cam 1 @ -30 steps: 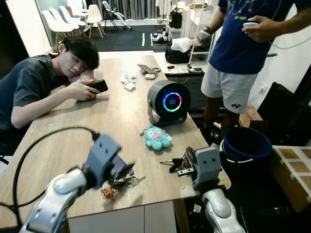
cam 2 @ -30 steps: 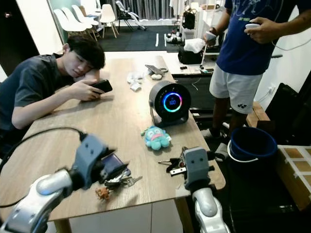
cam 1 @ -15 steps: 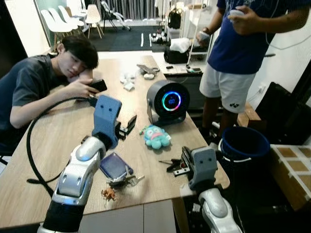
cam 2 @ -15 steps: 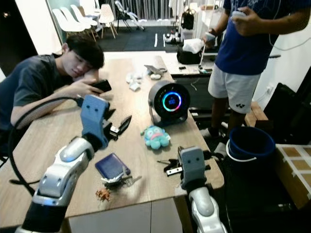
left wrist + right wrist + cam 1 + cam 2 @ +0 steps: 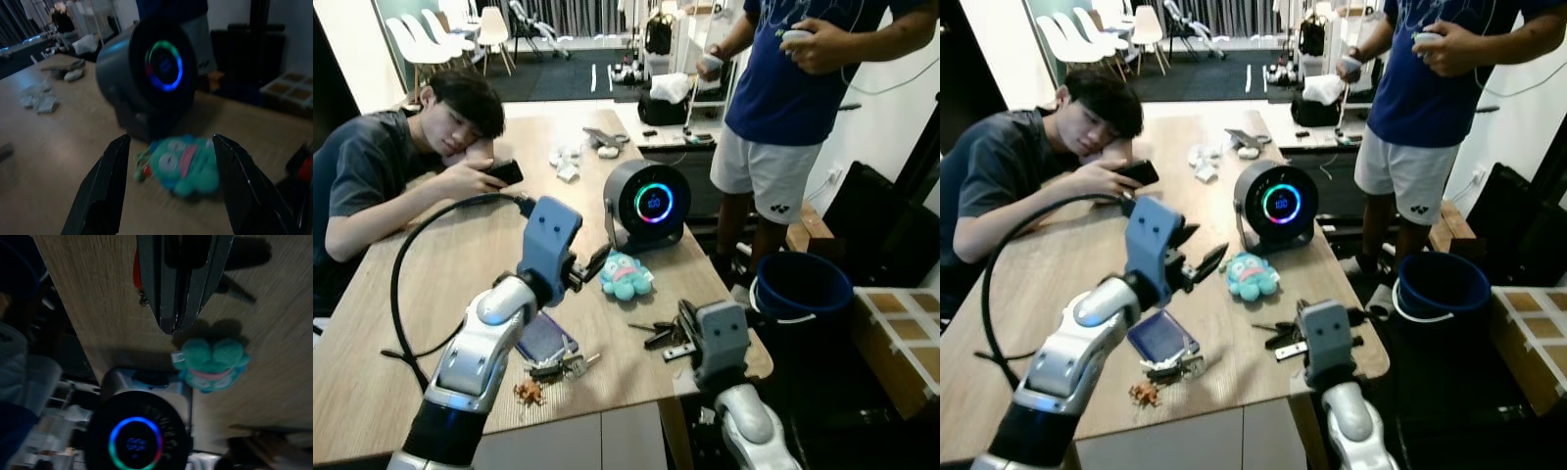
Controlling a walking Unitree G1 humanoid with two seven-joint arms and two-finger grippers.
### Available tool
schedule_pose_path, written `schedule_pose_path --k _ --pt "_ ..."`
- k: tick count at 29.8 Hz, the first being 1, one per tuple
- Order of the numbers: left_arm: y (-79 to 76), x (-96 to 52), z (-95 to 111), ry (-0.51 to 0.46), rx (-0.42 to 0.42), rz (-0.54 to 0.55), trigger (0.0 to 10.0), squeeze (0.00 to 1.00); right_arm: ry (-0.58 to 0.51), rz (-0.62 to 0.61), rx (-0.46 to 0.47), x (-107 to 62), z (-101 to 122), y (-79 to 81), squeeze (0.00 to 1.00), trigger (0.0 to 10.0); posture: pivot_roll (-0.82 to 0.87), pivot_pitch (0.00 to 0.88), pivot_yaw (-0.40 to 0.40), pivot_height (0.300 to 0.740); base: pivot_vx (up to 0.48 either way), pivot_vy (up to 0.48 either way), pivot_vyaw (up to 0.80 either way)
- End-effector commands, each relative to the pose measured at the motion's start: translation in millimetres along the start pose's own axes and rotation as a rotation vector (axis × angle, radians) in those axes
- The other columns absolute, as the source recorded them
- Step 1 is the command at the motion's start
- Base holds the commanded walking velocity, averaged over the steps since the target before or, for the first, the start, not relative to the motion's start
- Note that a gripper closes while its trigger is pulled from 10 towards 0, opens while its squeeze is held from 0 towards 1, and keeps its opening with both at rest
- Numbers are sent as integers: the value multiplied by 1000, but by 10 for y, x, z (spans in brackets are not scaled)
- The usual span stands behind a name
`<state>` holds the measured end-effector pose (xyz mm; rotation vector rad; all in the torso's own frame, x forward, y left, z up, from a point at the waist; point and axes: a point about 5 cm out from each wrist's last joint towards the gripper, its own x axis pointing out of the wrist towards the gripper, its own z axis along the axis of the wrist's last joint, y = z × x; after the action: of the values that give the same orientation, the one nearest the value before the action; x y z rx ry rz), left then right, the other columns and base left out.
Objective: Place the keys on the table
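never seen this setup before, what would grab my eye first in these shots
Likely the left gripper, raised above the wooden table with fingers open, pointing at a teal plush toy and the round speaker with a glowing ring behind it. Near the front edge lies a bunch of keys with a blue tag, and the right gripper sits shut by a second bunch of keys.

Bare wood is offered across the middle of the surface (image 5: 509, 215), between the seated person's forearm (image 5: 382, 211) and the round speaker (image 5: 646, 201). The near edge is crowded by a blue card (image 5: 544, 338), the keys (image 5: 563, 364) and a small brown object (image 5: 529, 392). The gap between the left tool (image 5: 592, 266), held with fingers spread, and the speaker is occupied by a teal plush toy (image 5: 625, 276). The right edge is flanked by a standing person (image 5: 773, 108) and a blue bucket (image 5: 800, 289).
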<state>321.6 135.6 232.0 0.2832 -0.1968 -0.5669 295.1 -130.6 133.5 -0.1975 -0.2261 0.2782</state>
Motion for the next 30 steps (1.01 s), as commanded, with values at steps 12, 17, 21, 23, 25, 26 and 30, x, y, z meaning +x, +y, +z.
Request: schedule_pose_path --k 12,17,21,23,25,26,30 --pt "131 -136 -65 19 2 105 10000 0 -48 -116 -59 421 225 -513 0 10000 16 152 49 740 0 0 0" --pt "153 -161 -32 12 12 122 10000 0 -80 -125 -44 662 352 -449 0 10000 36 151 35 740 0 0 0" --pt "147 -186 -22 11 9 130 10000 0 -121 -58 -16 787 486 -369 0 10000 43 153 29 740 0 0 0" --pt "144 -192 -23 12 8 134 10000 0 -143 -16 -10 831 554 -309 0 10000 44 153 27 740 0 0 0" --pt "139 -198 -26 13 6 136 10000 0 -172 29 -10 889 627 -234 0 10000 45 152 27 740 0 0 0" --pt "136 -197 -26 12 5 136 10000 0 -187 60 -9 911 667 -171 0 10000 44 152 26 740 0 0 0" --pt "133 -190 -23 10 3 136 10000 0 -205 110 -3 958 711 -50 0 10000 40 153 27 740 0 0 0"
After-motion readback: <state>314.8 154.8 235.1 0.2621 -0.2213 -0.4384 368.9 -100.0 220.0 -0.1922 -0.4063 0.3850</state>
